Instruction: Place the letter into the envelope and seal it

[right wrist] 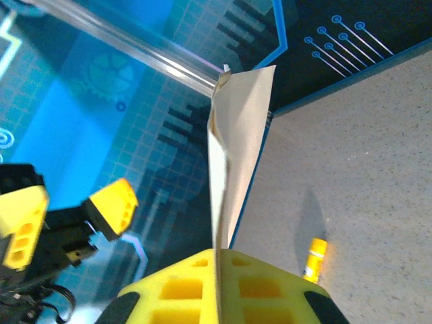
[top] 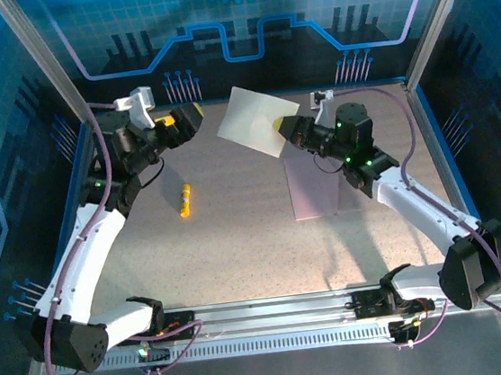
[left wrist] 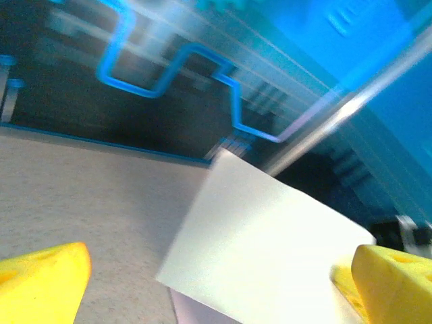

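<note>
The right claw (top: 282, 130) pinches the folded tan paper letter (top: 256, 120), up in the upper middle. The flat pale pink paper envelope (top: 313, 194) lies just below that claw, long side up-down. The left claw (top: 193, 122), upper left, gapes open, farther off.

left gripper (top: 191, 122) raised, jaws wide | right gripper (top: 284, 130) raised, clamped

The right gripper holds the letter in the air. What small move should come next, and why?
Probably the left gripper should move in to the letter's free side and close on it, while the right gripper keeps holding it up. The envelope lies flat on the table just below that arm. The right gripper is shut on the sheet's edge and the left gripper stands open beside it, not touching it, so it is free to take hold of the letter.
</note>
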Available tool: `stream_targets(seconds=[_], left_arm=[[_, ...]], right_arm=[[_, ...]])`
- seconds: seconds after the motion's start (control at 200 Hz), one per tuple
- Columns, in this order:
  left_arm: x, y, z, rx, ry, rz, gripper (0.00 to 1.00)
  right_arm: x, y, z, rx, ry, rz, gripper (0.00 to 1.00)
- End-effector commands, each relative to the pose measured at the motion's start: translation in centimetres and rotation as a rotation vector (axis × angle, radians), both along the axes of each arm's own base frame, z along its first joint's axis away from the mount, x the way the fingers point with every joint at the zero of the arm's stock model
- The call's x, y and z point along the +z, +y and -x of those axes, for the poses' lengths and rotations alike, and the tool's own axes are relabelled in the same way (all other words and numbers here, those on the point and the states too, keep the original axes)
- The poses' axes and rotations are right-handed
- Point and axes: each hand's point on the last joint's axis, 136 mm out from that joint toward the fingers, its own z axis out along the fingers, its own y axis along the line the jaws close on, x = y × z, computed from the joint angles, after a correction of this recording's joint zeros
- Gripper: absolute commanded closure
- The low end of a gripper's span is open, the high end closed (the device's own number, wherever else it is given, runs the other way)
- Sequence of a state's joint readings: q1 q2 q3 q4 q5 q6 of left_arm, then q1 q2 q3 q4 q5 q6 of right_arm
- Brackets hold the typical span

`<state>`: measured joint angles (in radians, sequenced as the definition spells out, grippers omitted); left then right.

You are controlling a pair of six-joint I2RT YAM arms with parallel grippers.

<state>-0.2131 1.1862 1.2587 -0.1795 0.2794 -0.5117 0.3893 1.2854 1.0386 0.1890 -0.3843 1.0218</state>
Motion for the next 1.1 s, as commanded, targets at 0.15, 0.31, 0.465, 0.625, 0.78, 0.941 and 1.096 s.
stream_targets(seconds=[0.15,0.31,0.465,0.625,0.78,0.941,1.096], left_arm=[[-5.0,-5.6,2.3,-0.393,0.143,0.074,0.01],[-5.7,-6.9,2.8,-0.473,0.165,0.089,0.01],[-7.2,-8.2,2.9,-0.517,0.201,0.088,0.01],[-8.0,-9.2,2.9,-0.559,0.224,0.106,0.01],[-9.4,-9.1,2.5,-0.543,0.242,0.046,0.01],[-10.3,-9.1,2.1,-0.542,0.262,0.028,0.01],[-10.3,-9.6,1.6,-0.560,0.261,0.073,0.01]], right_arm=[[-2.3,0.2,2.1,0.175,0.065,0.126,1.00],[-1.9,0.8,2.2,0.217,0.052,0.100,1.00],[-1.6,1.6,1.9,0.250,0.054,0.041,1.00],[-1.2,2.3,1.8,0.267,0.048,0.017,1.00],[-0.6,2.9,1.8,0.286,0.040,-0.012,1.00],[-0.3,4.0,1.9,0.311,0.036,-0.040,1.00],[-0.2,5.3,1.6,0.338,0.031,-0.080,1.00]])
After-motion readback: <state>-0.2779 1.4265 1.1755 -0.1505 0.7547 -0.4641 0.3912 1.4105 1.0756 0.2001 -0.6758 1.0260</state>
